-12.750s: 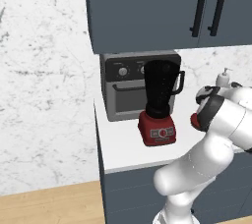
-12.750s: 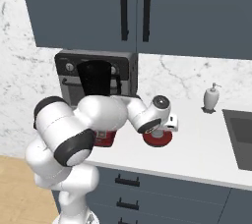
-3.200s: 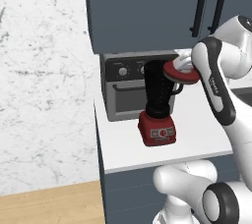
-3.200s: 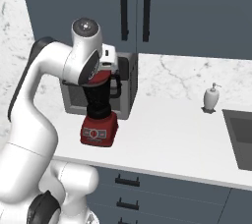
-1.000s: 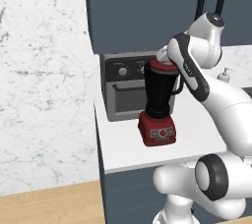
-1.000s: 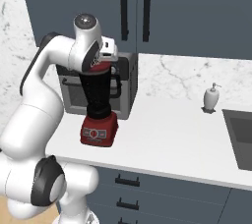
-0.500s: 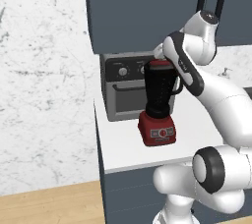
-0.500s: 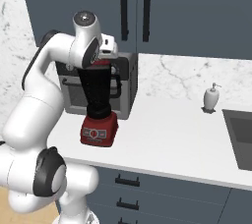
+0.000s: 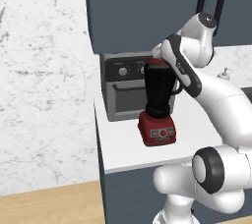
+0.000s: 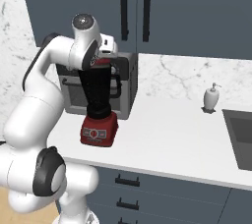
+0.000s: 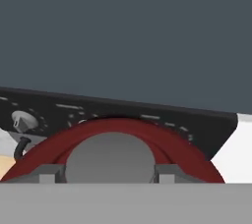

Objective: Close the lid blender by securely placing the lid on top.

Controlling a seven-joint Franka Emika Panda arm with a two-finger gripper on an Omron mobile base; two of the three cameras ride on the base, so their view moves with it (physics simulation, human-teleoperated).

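Resting on top of the blender [image 9: 158,95], the lid [image 9: 156,63] shows as a thin red band at the rim of the dark tapered jar, directly under the robot's hand. From the hand view the lid [image 11: 112,152] appears as a red ring around a pale grey centre cap, and the two finger tips sit on either side of that cap, touching it, so the jaws are drawn in and clamped on the lid. The gripper [image 10: 102,59] is at the jar's top in the right base view, largely covered by the white wrist; the lid's [image 10: 103,63] red edge is just visible below it. The blender [image 10: 100,105] stands upright on the white tabletop [image 10: 167,139], its squat red base with buttons toward the near edge and its side handle pointing right. Just behind it, against the far wall, is the grey toaster oven [image 9: 123,93] with knobs along its top panel; that dark panel with one knob also shows beyond the lid in the hand view. Dark blue-grey upper cabinets [image 10: 172,7] with black handles hang above. Farther right on the tabletop, well apart from the blender, a white soap dispenser [image 10: 210,98] stands near the corner of a sink [image 10: 240,134].
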